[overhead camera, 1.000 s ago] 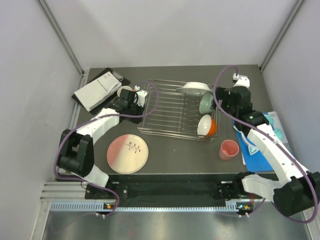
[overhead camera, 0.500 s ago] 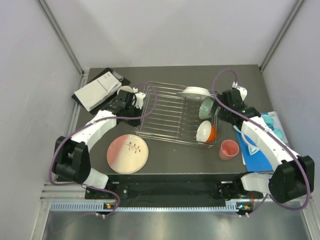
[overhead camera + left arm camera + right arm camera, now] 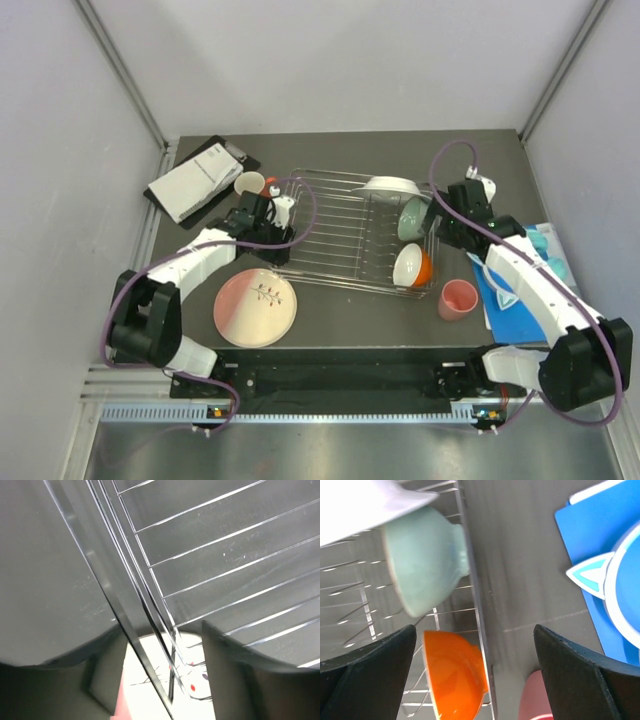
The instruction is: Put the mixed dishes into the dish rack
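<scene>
The silver wire dish rack [image 3: 335,225] holds the white plate [image 3: 392,184], the mint green bowl [image 3: 411,216] and an orange dish, white inside [image 3: 412,265], at its right end. The pink-and-cream plate [image 3: 256,306] lies flat in front of the rack's left end. The salmon-pink cup [image 3: 458,299] stands right of the rack. A cream mug with an orange handle [image 3: 250,184] stands behind the rack's left end. My left gripper [image 3: 268,243] is open, its jaws astride the rack's rim wires [image 3: 150,605] above the plate [image 3: 155,690]. My right gripper [image 3: 447,228] is open and empty over the rack's right edge [image 3: 475,605], between the orange dish [image 3: 452,675] and the cup [image 3: 535,700].
A black-and-white booklet [image 3: 195,178] lies at the back left. A blue mat [image 3: 508,292] with turquoise ring items [image 3: 548,250] lies at the right, by the wall. Grey walls close in both sides and the back.
My left gripper moved slightly frontward along the rack's left end, uncovering the mug. The rack swung slightly, its right end nearer me. My right gripper drew back a little.
</scene>
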